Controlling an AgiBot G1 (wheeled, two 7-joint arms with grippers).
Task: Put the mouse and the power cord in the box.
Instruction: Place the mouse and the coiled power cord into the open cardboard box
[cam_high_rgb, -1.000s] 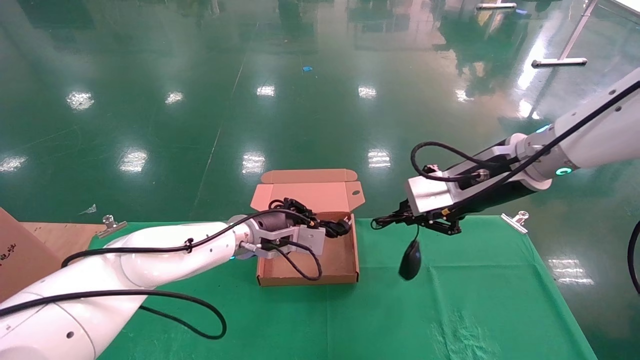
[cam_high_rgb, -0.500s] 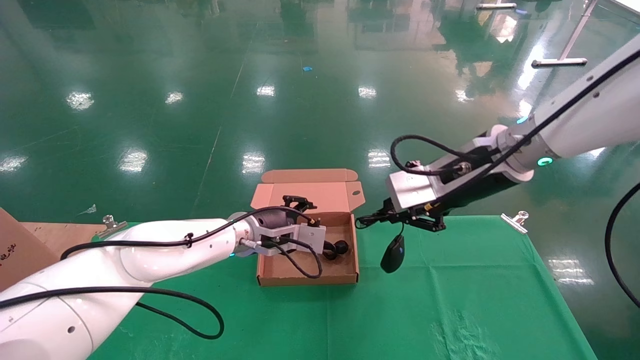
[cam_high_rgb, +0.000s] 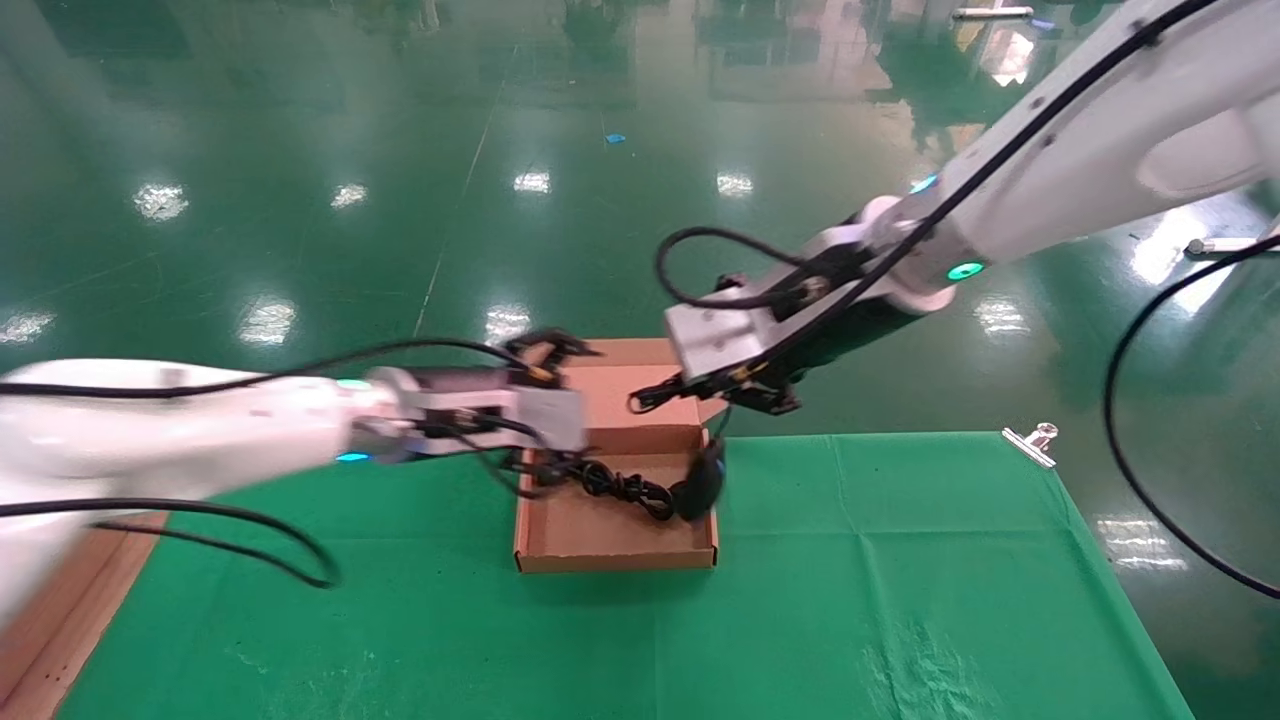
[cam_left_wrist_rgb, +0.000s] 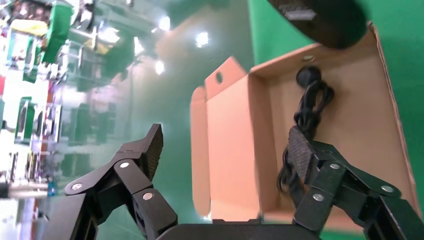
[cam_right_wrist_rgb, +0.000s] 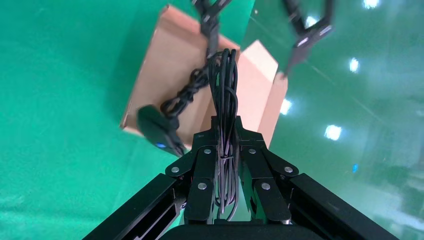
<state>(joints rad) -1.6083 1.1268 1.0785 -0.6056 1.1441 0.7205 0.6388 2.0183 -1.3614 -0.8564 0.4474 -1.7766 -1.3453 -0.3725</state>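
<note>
My right fingers (cam_right_wrist_rgb: 223, 165) are pinched shut on the mouse's bunched cable, and the mouse (cam_high_rgb: 702, 482) hangs below them, now right at the box's (cam_high_rgb: 612, 553) 3 o'clock wall. A second ago it dangled well out over the green surface (cam_high_rgb: 900, 560); since then I have carried it across, and it sits at or just over the rim — from the head view I cannot tell whether its body is fully inside yet. In my right wrist view the mouse (cam_right_wrist_rgb: 159, 131) with its blue spot shows at the edge of the cardboard, which fits that reading.

My left fingers (cam_left_wrist_rgb: 222, 150) are spread wide with nothing between them. The power cord (cam_high_rgb: 620, 486) they were carrying a second ago now lies on the box floor, plug toward the 3 o'clock side, and my left arm has pulled back toward 9 o'clock, above the box's far-left corner.

So, as I judge it, the cord is done and the mouse is nearly so. What remains is to get the mouse past the wall, lower it and let the cable go so that it falls inside rather than draping over the rim.
</note>
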